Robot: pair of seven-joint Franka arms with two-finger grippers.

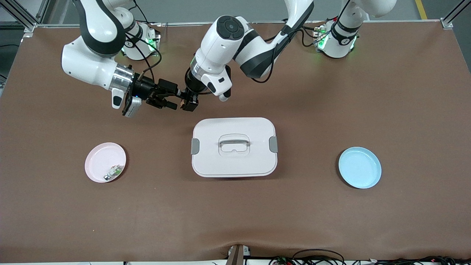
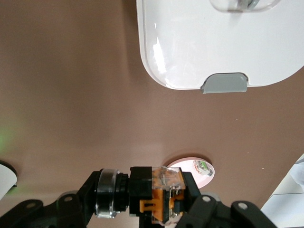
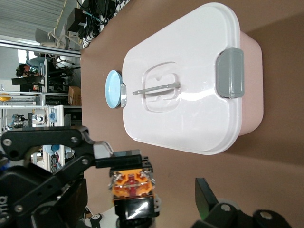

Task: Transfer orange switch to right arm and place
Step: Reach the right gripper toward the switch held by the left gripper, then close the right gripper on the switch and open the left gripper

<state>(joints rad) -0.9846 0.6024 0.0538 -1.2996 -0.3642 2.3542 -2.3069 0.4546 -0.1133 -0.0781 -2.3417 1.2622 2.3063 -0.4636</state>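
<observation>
The orange switch [image 2: 159,197], low in the left wrist frame, is clamped in the left pincer [image 1: 188,102] above bare worktop [image 1: 331,221], upper centre of the front view, just above the white lidded box [image 1: 234,147]. The right pincer [image 1: 167,98] meets it with fingers spread around the switch [image 3: 132,183], one finger [image 3: 206,194] apart from it. The front and left wrist views show the pink plate [image 1: 96,163] holding a small green-and-silver part [image 1: 113,172], and only the front view shows the blue plate [image 1: 360,167] whole.
</observation>
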